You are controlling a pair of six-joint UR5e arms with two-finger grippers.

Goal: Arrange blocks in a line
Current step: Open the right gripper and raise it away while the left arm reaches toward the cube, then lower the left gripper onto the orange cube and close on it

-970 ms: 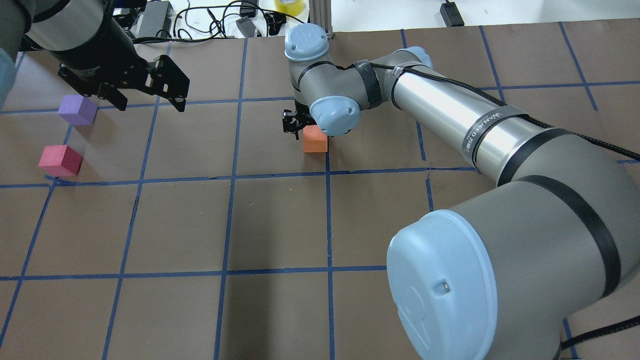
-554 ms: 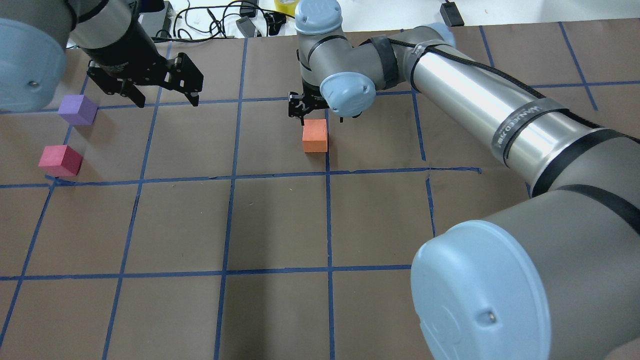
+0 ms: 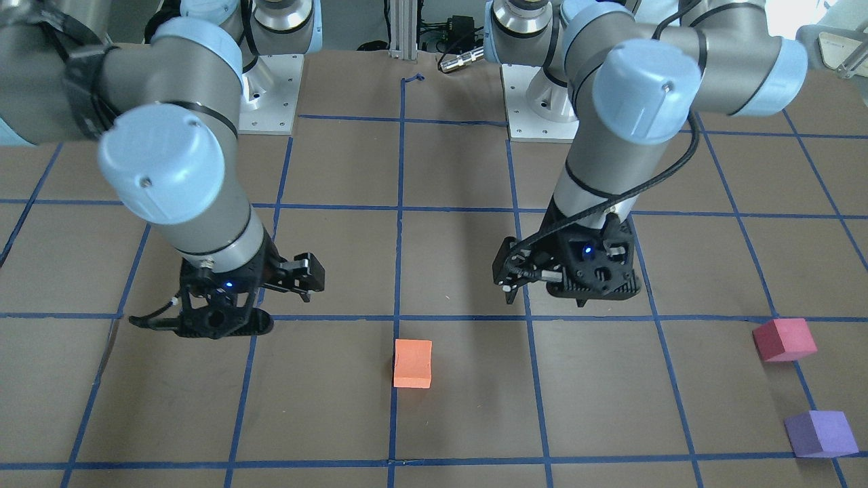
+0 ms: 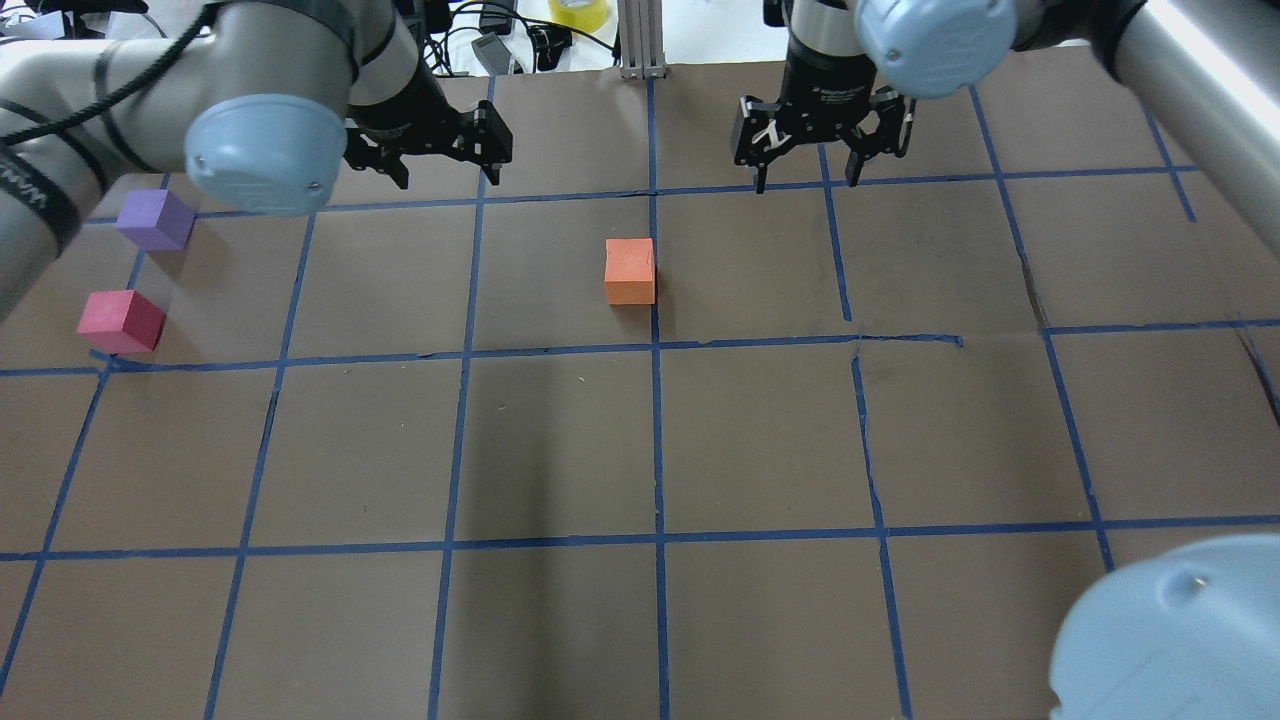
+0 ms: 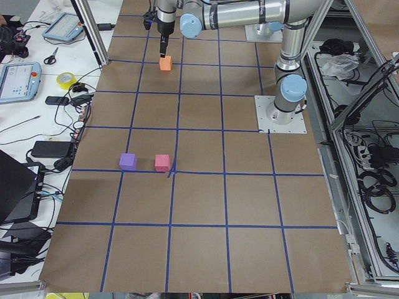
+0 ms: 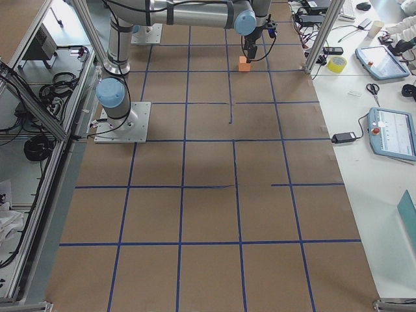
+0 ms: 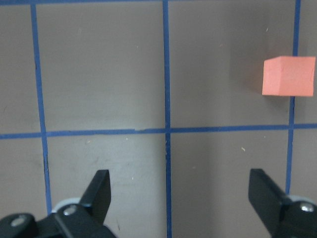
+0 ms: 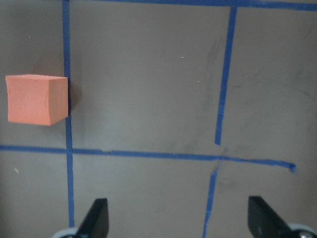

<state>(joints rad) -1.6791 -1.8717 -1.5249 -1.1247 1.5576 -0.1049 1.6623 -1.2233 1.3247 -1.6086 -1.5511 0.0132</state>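
Between the two hands, below their fingertips, the orange block (image 4: 630, 270) sits on the counter (image 4: 760, 440), touched by neither. Left hand (image 4: 447, 176) and right hand (image 4: 808, 182) hang above the counter, pointing down, fingers spread wide and empty. Well off to the left hand's outer side lie the purple block (image 4: 155, 219) and crimson-pink block (image 4: 121, 321), near each other but apart.

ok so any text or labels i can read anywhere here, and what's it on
"WAN...": white letters on the black strap around the left arm; the rest is cut off.
White print on the right gripper: too small to read.
No markings: orange foam cube, crimson-pink foam cube, purple foam cube.
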